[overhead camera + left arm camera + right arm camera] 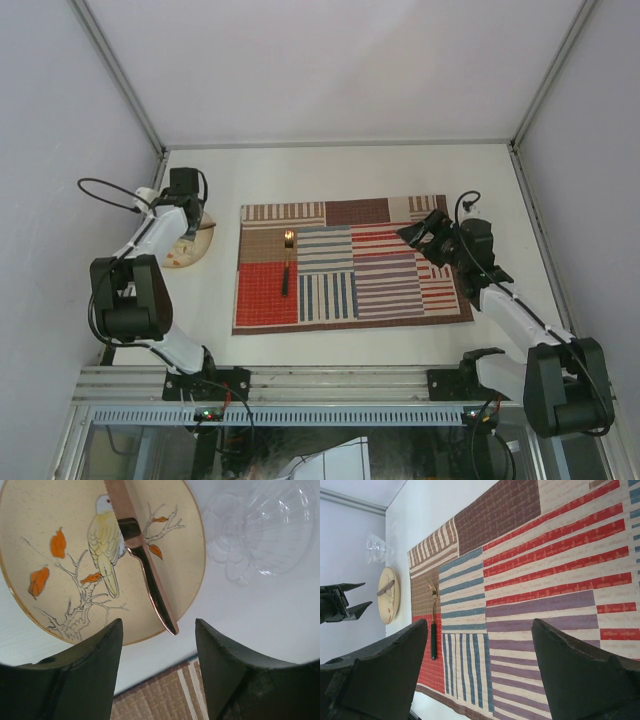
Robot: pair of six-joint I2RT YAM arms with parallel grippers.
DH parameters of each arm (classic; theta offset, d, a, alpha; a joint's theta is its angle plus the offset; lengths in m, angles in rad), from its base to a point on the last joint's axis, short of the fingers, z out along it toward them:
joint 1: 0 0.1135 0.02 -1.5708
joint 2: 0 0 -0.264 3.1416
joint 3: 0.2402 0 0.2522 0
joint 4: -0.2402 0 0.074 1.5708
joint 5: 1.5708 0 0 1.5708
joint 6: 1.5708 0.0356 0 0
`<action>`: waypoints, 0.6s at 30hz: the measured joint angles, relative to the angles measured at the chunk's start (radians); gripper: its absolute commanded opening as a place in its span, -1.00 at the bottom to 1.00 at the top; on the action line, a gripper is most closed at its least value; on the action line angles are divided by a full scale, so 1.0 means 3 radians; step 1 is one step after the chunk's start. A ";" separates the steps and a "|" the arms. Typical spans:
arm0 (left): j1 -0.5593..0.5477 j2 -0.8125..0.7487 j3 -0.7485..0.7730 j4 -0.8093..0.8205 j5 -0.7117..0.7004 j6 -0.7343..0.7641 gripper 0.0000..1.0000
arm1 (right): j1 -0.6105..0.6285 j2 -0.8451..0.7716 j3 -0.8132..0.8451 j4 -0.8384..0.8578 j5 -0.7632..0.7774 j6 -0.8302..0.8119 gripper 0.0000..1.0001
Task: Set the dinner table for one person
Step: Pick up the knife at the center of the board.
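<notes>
The dinner table (350, 170) is a white top with a striped patchwork placemat (350, 265) in its middle. On the mat's left part lies a fork (287, 262) with a gold head and a dark handle. Left of the mat sits a cream plate (60, 595) painted with a bird, and a copper knife (150, 580) rests across it. My left gripper (159, 630) hovers open over the plate, holding nothing. A clear glass (265, 530) lies beside the plate. My right gripper (480, 625) hangs open and empty above the mat's right side.
Aluminium rails (340, 143) and white walls close in the tabletop on three sides. The plate (388, 594), the glass (376, 547) and the left gripper (366, 595) all crowd the table's left edge in the right wrist view.
</notes>
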 measured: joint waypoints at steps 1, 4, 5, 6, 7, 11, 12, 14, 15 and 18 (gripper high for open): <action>0.0022 0.0001 0.0013 -0.0036 -0.0015 0.0013 0.28 | 0.0000 -0.0004 -0.0006 -0.0001 -0.0006 0.0001 0.70; 0.0055 0.0011 0.0056 -0.0123 -0.0036 0.0029 0.28 | -0.0001 -0.0027 -0.0025 0.0000 -0.0031 0.0008 0.70; 0.0061 0.0019 0.0069 -0.0137 -0.0037 0.0032 0.28 | -0.0003 -0.0037 -0.0031 -0.0001 -0.0037 0.0011 0.70; 0.0062 0.0036 0.0093 -0.0159 -0.0036 0.0039 0.28 | -0.0004 -0.0052 -0.0034 -0.0004 -0.0041 0.0011 0.70; 0.0064 0.0061 0.0118 -0.0174 -0.0033 0.0041 0.27 | -0.0004 -0.0070 -0.0039 -0.0004 -0.0047 0.0013 0.70; 0.0066 0.0202 0.0202 -0.0205 0.0003 0.0039 0.25 | -0.0017 -0.0136 -0.0060 0.0000 -0.0053 0.0014 0.70; 0.0066 0.0240 0.0216 -0.0206 0.0022 0.0038 0.25 | -0.0020 -0.0148 -0.0065 0.0000 -0.0056 0.0014 0.70; 0.0066 0.0306 0.0225 -0.0209 0.0052 0.0032 0.23 | -0.0025 -0.0173 -0.0089 -0.0001 -0.0062 0.0015 0.69; 0.0066 0.0341 0.0226 -0.0214 0.0064 0.0020 0.22 | -0.0027 -0.0183 -0.0099 -0.0003 -0.0066 0.0015 0.70; 0.0066 0.0426 0.0231 -0.0247 0.0075 0.0018 0.22 | -0.0041 -0.0221 -0.0148 -0.0011 -0.0085 0.0025 0.70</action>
